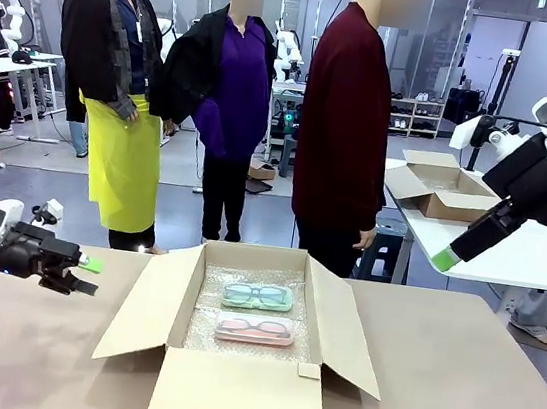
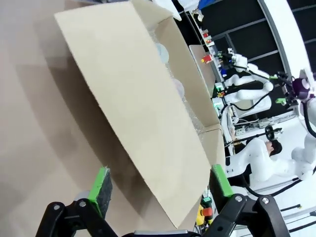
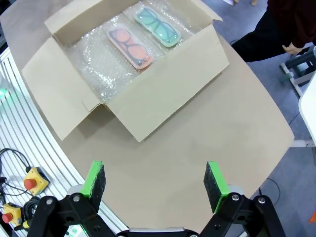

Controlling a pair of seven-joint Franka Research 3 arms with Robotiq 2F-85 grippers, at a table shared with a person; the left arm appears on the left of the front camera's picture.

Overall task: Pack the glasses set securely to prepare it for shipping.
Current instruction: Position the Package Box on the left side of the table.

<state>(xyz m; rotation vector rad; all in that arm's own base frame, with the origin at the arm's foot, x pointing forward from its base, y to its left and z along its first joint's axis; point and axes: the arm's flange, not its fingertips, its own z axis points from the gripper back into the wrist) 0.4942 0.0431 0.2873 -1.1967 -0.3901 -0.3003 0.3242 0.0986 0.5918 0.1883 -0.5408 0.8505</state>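
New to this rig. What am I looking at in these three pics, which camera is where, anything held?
Two white robot arms at a table. The front picture looks across it at people; the other two come from cameras on each wrist, looking along that arm's tool. An open cardboard box, lined with bubble wrap, holds a mint-green case and a pink case of glasses. The left tool is left of the box, the right tool up high; both open, holding nothing.

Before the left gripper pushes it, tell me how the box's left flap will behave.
The left flap is thin cardboard splayed outward, so it will probably swing on its fold rather than resist. The box looks light, holding two slim cases, so a hard push may slide it.
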